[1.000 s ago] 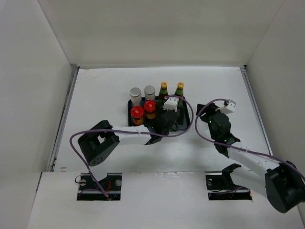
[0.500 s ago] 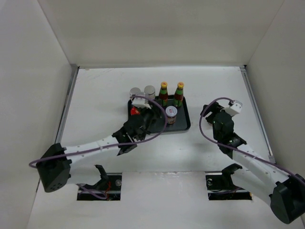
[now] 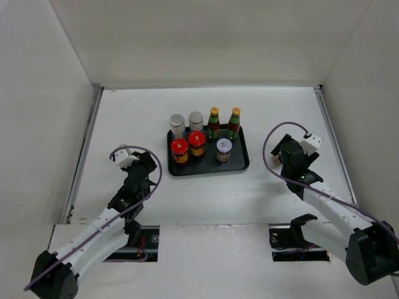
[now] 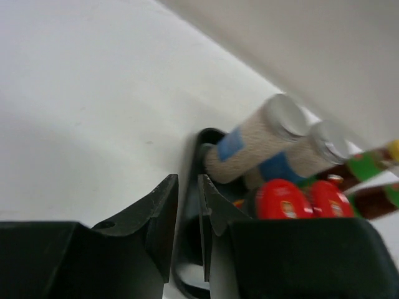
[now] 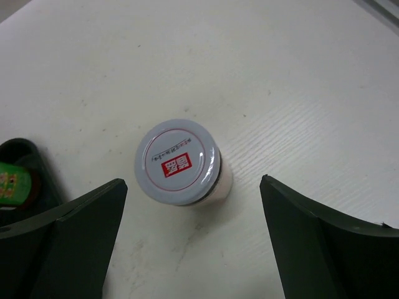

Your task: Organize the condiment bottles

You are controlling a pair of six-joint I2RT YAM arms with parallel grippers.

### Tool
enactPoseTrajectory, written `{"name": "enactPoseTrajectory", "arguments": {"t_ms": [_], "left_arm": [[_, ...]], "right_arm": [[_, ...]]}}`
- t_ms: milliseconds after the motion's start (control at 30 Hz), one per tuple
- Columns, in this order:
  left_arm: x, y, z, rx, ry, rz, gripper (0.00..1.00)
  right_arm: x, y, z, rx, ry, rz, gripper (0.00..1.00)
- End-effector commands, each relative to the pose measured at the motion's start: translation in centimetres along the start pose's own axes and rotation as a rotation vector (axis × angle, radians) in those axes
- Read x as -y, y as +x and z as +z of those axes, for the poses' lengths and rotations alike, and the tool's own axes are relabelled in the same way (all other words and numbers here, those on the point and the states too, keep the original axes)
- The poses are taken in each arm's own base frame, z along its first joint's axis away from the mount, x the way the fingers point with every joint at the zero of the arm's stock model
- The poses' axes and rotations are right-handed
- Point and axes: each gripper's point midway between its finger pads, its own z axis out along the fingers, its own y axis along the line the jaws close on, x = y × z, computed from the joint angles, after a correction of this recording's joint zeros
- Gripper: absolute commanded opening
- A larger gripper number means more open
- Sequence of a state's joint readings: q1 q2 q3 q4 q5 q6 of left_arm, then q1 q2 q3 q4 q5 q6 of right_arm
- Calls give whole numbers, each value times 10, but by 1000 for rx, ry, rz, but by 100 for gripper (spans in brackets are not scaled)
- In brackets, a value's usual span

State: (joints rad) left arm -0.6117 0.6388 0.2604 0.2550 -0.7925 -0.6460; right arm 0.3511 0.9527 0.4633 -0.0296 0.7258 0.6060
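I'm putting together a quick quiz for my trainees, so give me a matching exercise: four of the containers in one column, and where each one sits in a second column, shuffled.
Things:
1. red-lidded jars
2. grey-topped jars
3. green bottles
4. white-lidded jar in the right wrist view

Places:
A. back right of the tray
B. on the bare table, between the right arm's open jaws
C. front left of the tray
D. back left of the tray

Pairs: 1-C, 2-D, 3-A, 4-B.
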Motion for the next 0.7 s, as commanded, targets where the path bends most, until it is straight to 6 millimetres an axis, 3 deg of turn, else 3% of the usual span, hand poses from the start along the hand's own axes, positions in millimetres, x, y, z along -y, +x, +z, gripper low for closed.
{"name": "enactPoseTrajectory", "arguments": {"t_ms": [0,133,300,467,533,567,667], "left_arm": [[-43,30,3,-85,-110,-51,18],[-58,44,11,-118,-117,-137,19],[-51,56,12,-144,-63,-167,24],[-45,55,9,-128,-40,-165,30],[-43,55,9,-123,-31,-169,33],[-43,56,9,-125,-31,-168,34],[-41,58,9,-130,-25,-166,36]], "right_arm": [[-2,-18,7,20,26,22,95],[-18,-14,13,-17,-37,27,94],[-22,-3,28,-61,-16,-22,89],[-25,-1,35,-56,-7,-30,63],[-28,-9,34,-25,-10,-17,53],[-33,-15,32,-4,-24,-16,50],[-74,-34,10,56,-158,-40,47]]}}
